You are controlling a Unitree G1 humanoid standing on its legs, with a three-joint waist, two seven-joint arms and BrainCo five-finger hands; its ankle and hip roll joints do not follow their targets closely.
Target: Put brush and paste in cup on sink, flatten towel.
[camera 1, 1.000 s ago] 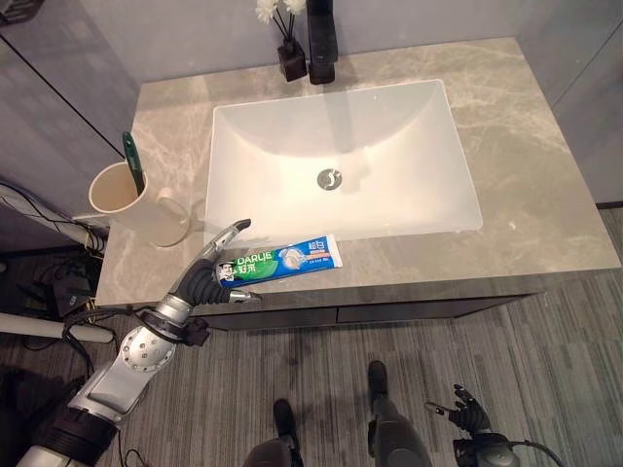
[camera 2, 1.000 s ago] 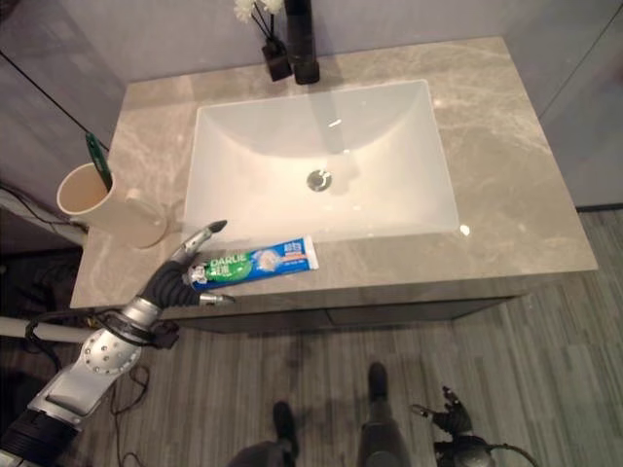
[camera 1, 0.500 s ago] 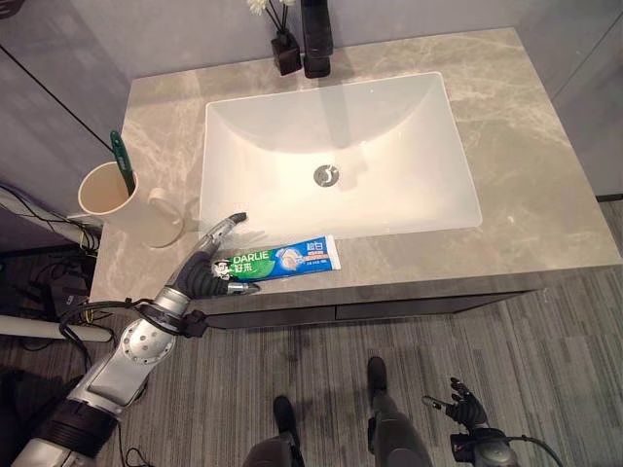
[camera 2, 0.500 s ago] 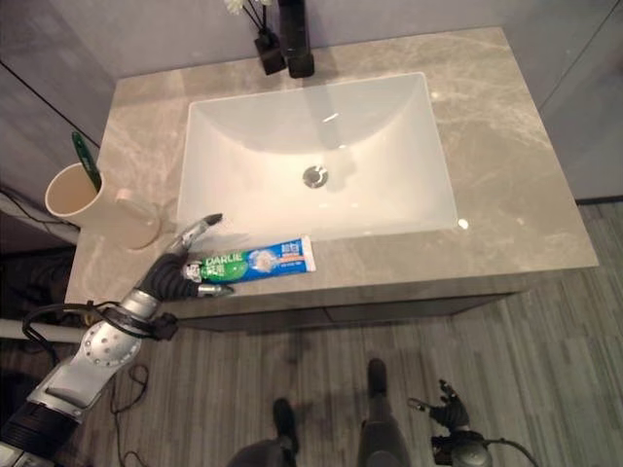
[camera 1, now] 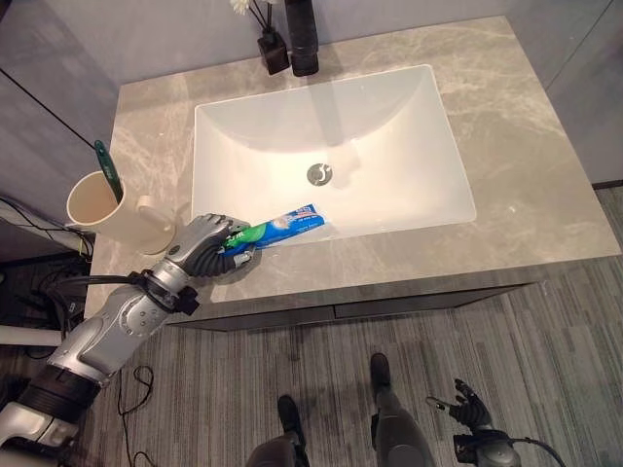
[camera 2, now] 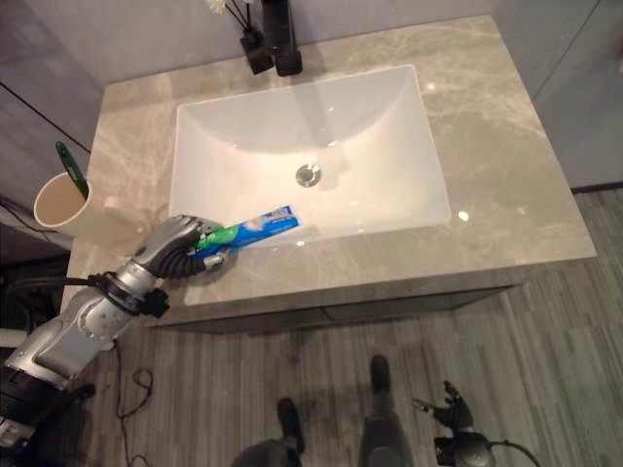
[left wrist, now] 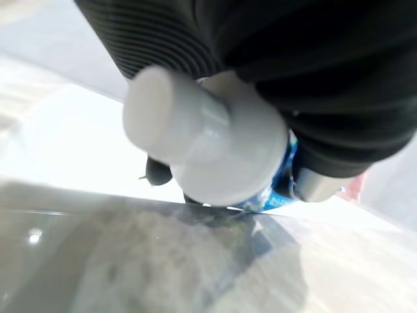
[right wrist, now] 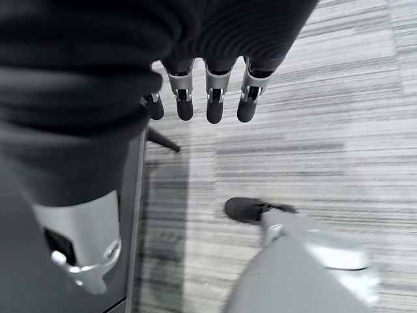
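My left hand (camera 1: 201, 245) is shut on the cap end of the blue and green toothpaste tube (camera 1: 284, 225), lifting it at a tilt over the counter's front left edge; its tail points toward the basin. The tube's white cap (left wrist: 195, 143) sits close before the left wrist camera. A beige cup (camera 1: 97, 207) with a handle stands on the counter left of the hand, a green toothbrush (camera 1: 107, 167) upright in it. My right hand (camera 1: 469, 408) hangs low at the lower right over the floor, fingers (right wrist: 215, 98) relaxed and holding nothing.
A white rectangular sink (camera 1: 331, 156) with a drain fills the middle of the grey marble counter (camera 1: 526, 175). A black tap (camera 1: 302, 39) and a small dark vase with white flowers (camera 1: 270, 44) stand at the back. The counter's right side is bare.
My left hand has closed on the toothpaste tube and raised its cap end off the counter, swinging the tube toward the basin. The camera has shifted slightly.
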